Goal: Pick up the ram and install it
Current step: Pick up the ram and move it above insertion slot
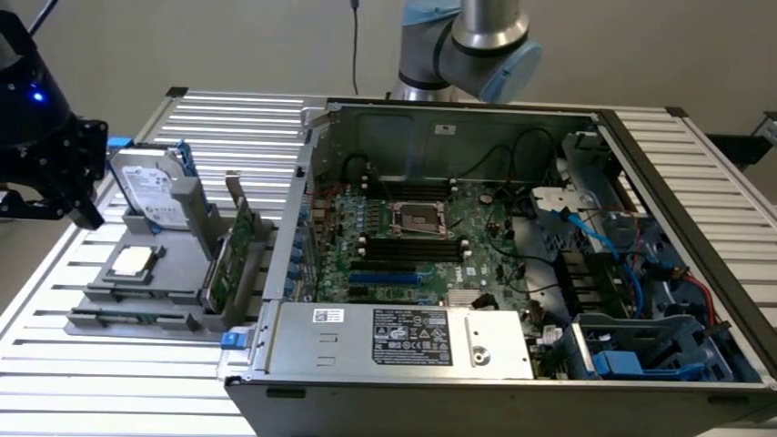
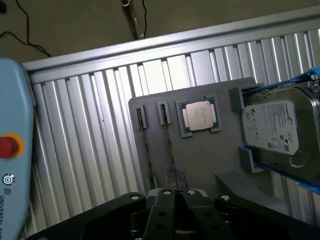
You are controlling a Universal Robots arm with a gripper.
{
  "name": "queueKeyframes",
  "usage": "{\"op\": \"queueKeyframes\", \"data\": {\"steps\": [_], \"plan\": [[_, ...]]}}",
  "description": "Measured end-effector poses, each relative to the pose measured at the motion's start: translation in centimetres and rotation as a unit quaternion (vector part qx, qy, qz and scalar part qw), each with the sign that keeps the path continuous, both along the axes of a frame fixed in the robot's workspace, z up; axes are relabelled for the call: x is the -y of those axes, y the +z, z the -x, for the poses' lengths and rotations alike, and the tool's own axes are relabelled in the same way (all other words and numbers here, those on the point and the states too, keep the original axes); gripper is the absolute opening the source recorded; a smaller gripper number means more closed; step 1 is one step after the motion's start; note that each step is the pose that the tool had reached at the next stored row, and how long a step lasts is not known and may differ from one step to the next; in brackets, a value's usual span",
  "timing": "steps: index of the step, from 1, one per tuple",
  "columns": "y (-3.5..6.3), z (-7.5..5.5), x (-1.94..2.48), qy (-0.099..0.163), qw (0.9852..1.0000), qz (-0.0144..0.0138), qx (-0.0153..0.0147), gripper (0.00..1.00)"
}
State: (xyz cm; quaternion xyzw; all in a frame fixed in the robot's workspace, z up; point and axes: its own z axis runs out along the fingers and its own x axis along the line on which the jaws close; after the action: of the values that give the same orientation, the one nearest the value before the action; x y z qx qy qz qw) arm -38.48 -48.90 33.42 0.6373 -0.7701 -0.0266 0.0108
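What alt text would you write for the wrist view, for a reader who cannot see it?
The shut end effector hangs above a grey tray holding two thin ram sticks on edge, a processor and a hard drive. The tray sits on a ribbed metal table.

Exterior view: open computer case [image 1: 486, 123], centre; grey parts tray [image 1: 152, 296] at its 9 o'clock, bearing hard drive [image 1: 152, 187], processor [image 1: 131, 261] at drive's 6 o'clock.

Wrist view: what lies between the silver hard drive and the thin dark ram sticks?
A square silver processor chip, framed in grey, in the wrist view.
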Motion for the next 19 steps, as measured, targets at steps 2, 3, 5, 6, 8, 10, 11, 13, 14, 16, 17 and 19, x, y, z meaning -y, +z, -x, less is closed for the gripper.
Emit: {"op": "queueKeyframes", "data": {"steps": [2,3,5,6,8,10,11,13,14,16,17,19], "plan": [[-0.12,0.0,0.0,0.018,0.9998,-0.0001,0.0021,0.11],[-0.17,0.0,0.0,0.027,0.9996,0.0,0.0031,0.11],[-0.28,0.0,0.0,0.045,0.999,0.0,0.0051,0.11],[-0.34,0.0,0.0,0.055,0.9985,0.0,0.0062,0.11],[-0.45,0.0,0.0,0.073,0.9973,0.0,0.0083,0.11],[-0.57,0.0,0.0,0.091,0.9958,0.0,0.0105,0.11],[-0.63,0.01,0.0,0.099,0.995,0.0001,0.0121,0.11],[-0.72,0.03,-0.01,0.112,0.9936,0.0005,0.0169,0.11],[-0.75,0.06,0.0,0.114,0.9933,0.0006,0.0194,0.11],[-0.75,0.05,0.01,0.115,0.9932,0.0006,0.0198,0.11],[-0.74,0.05,0.01,0.115,0.9931,0.0006,0.0198,0.11],[-0.74,0.06,0.01,0.115,0.9931,0.0007,0.0198,0.12]]}}
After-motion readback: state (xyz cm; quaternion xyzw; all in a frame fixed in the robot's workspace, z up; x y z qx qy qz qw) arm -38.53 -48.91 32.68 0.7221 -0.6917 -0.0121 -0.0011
